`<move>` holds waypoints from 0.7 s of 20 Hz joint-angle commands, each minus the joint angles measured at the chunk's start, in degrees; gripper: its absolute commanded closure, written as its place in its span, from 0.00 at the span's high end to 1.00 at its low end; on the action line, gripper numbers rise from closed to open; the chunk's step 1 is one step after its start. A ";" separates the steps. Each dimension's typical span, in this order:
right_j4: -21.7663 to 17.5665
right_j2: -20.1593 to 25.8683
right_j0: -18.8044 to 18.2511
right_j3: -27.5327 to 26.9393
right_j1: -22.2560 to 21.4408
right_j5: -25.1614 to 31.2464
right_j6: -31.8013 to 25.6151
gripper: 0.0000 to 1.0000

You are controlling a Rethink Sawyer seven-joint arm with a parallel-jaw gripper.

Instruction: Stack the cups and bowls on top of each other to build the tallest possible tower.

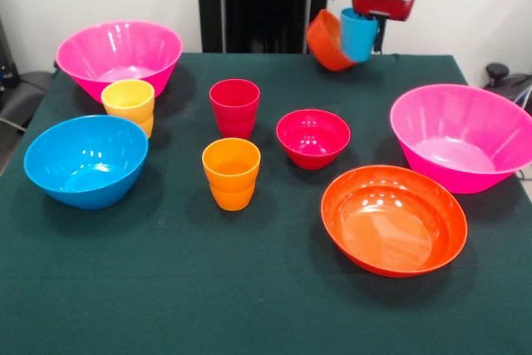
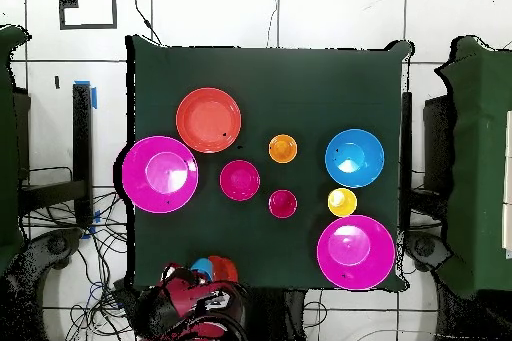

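Nearest the front camera we see the large shallow orange bowl [image 1: 393, 219] [image 2: 208, 119] resting upright on the green table [image 1: 166, 288] [image 2: 300, 77]. Just behind it to the right sits one large pink bowl [image 1: 461, 136] [image 2: 159, 174], close beside but, as far as we can judge, not touching. At the left, at a similar depth, stands the medium blue bowl [image 1: 86, 160] [image 2: 354, 157]. In the middle ground we find the orange cup [image 1: 231, 173] [image 2: 283, 148], upright, with the small magenta-red bowl [image 1: 312, 138] [image 2: 240, 180] to its right and the red cup [image 1: 234, 107] [image 2: 283, 203] just behind it; the three stand apart from one another. The yellow cup [image 1: 129, 106] [image 2: 342, 202] stands between the blue bowl and the second large pink bowl [image 1: 119, 56] [image 2: 355, 251], which occupies the far left corner. Farthest away, above the table's far edge, the gripper [image 1: 371, 32] [image 2: 200, 292] holds the blue cup [image 1: 358, 34] [image 2: 203, 268] clear of the surface, clasped at its rim. The small orange bowl [image 1: 328, 40] [image 2: 226, 269] hangs tilted against that cup's left side, also off the table; we cannot tell whether the fingers grasp it as well.
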 commanded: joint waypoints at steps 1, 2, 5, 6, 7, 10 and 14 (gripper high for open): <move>-1.84 3.46 -1.05 -10.84 -4.35 8.71 -2.02 0.00; -2.52 2.97 -1.08 -11.00 -4.26 8.67 -2.41 0.00; -4.53 1.36 -1.37 -11.68 -4.95 9.51 -3.55 0.00; -5.34 0.78 -1.51 -11.88 -5.06 9.70 -3.93 0.00; -6.10 -0.27 -1.31 -12.45 -4.88 10.25 -4.63 0.00; -9.22 -3.13 -1.65 -14.36 -0.59 11.58 -6.58 0.00; -11.91 -5.95 -1.70 -13.96 2.12 13.01 -5.48 0.00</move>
